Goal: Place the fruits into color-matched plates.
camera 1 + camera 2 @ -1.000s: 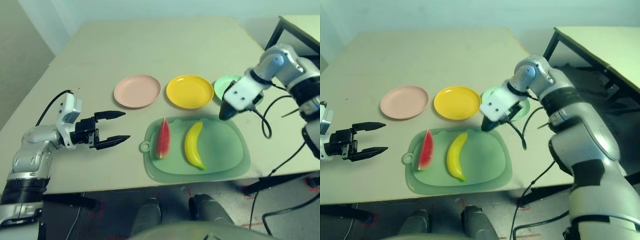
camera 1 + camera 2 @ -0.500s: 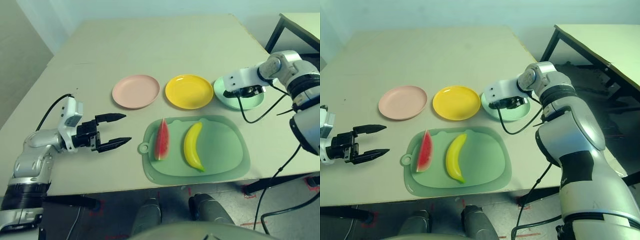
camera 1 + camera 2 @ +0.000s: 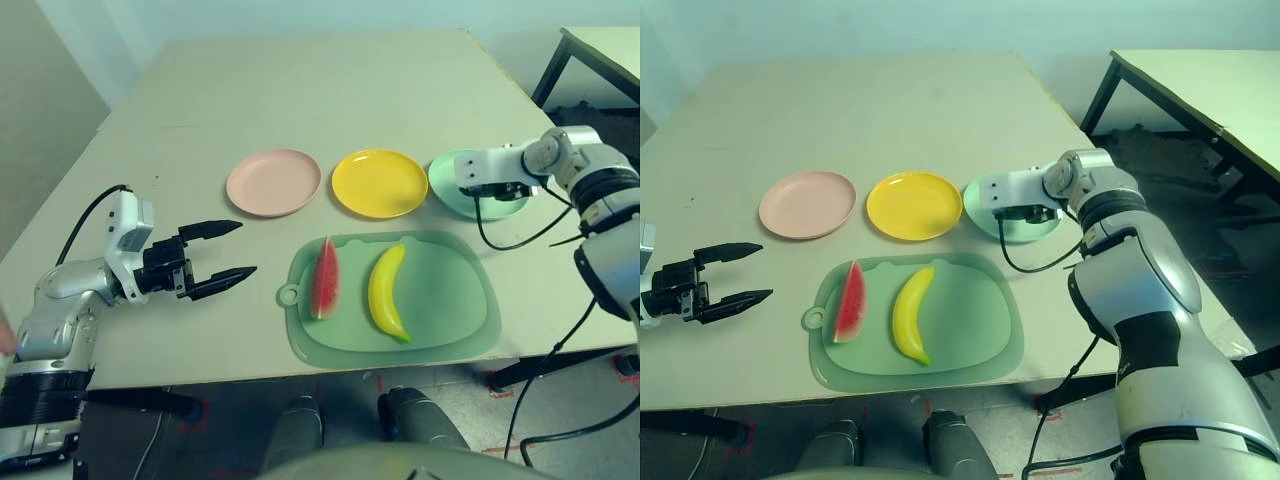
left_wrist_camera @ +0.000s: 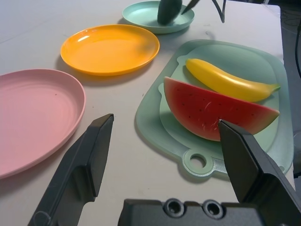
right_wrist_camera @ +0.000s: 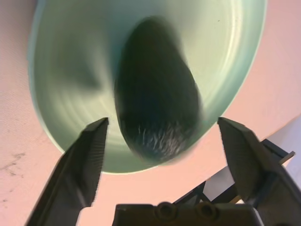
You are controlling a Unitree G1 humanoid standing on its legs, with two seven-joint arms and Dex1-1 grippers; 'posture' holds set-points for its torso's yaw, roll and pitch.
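Avocado first: the dark green oval toy avocado (image 5: 157, 101) lies inside the mint green round plastic plate (image 5: 225, 61), and the right gripper (image 5: 164, 141) sits just above it with both black fingers spread wide on either side, touching nothing — the fruit looks released into its colour match, so this part of the job reads as done. Two fruits remain on the large pale green rounded-rectangle mat (image 3: 450, 300): the red toy watermelon wedge with green rind (image 3: 325, 277) and, beside it, the yellow curved toy banana (image 3: 387, 291), apart from each other. Their targets wait just beyond the mat, the pale pink round plate (image 3: 274, 181) nearer the wedge and the bright yellow round plate (image 3: 379, 182) next to it, both bare. The left gripper (image 3: 225, 256) hovers low over the beige table (image 3: 300, 90) well to the left of the mat, fingers fully apart and holding nothing, aimed toward the wedge — probably placed to take it, since the pink plate lies on its side.
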